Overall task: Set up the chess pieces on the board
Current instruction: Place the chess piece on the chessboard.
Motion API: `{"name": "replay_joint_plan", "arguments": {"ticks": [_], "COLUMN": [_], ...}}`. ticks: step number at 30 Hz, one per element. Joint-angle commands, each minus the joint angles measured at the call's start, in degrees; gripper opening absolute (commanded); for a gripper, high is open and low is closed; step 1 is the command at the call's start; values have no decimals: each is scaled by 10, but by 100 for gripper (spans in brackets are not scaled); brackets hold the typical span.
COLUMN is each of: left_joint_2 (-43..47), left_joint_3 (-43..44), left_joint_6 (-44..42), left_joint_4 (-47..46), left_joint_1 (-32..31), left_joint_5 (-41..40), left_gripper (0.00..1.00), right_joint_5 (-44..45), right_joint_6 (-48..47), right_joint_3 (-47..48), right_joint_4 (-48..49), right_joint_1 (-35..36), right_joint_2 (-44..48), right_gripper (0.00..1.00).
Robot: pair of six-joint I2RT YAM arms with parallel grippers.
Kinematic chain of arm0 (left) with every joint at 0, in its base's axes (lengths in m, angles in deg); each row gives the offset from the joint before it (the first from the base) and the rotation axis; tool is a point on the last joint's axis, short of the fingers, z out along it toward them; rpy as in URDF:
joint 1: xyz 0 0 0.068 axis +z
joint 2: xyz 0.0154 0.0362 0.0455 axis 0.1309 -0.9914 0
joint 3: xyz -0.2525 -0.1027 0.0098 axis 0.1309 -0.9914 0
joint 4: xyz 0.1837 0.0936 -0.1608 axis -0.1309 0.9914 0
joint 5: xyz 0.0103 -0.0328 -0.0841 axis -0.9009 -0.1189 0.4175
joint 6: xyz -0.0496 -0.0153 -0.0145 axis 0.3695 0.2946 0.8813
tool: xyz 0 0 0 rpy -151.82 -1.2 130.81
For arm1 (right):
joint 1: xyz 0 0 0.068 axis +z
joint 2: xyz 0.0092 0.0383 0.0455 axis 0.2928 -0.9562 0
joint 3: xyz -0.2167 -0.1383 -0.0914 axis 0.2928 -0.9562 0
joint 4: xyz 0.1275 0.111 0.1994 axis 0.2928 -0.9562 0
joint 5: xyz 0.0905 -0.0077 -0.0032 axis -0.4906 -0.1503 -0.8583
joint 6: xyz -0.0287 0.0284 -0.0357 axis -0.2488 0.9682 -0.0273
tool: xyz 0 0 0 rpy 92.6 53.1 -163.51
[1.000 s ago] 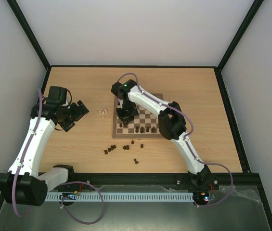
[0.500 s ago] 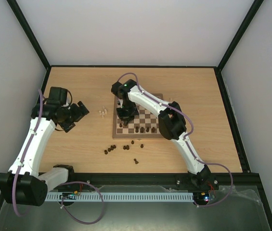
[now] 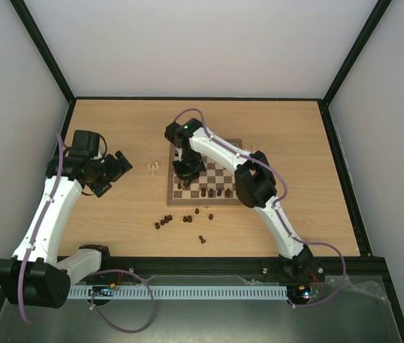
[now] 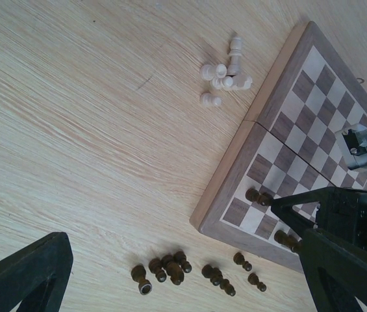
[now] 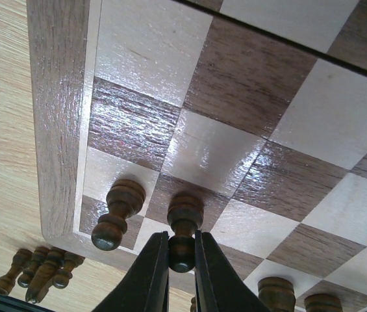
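Observation:
The board [image 3: 219, 161] lies mid-table; it also shows in the left wrist view [image 4: 271, 117] and right wrist view [image 5: 60, 117]. My right gripper [image 5: 182, 257] is shut on a dark pawn [image 5: 184, 221] that stands on a dark square near the board's left front corner, beside another dark pawn [image 5: 118, 211]. In the top view the right gripper [image 3: 185, 174] is over that corner. Several dark pieces [image 3: 219, 191] stand on the front rows. Loose dark pieces [image 4: 170, 268] lie off the board in front. Pale pieces [image 4: 221, 75] lie left of it. My left gripper [image 3: 116, 168] is open and empty.
The left arm [image 3: 51, 207] hangs over the table's left side. More loose dark pieces [image 3: 185, 218] lie between the board and the near edge, one [image 3: 202, 239] nearer the front. Black frame rails edge the table.

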Motion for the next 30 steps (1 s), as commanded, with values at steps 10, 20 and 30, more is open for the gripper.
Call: {"name": "replay_joint_plan", "arguments": {"ticks": [10,20,30], "left_joint_2": [10,7,-7], "left_joint_3": [-11,1,36], "left_joint_6": [2,2,-10], "left_joint_4": [-6,-2,-6], "left_joint_1": [-3,-3,-3], "left_joint_5": [5,2,-8], "left_gripper": [99,99,99], "right_joint_5": [4,10,18], "right_joint_6": [-3,-1,5], "right_joint_3": [-8,6,30], "right_joint_4": [-38,-38,-33], "right_joint_1": [5,5,-4], "right_joint_2": [8,17,56], "right_gripper": [16,23,28]}}
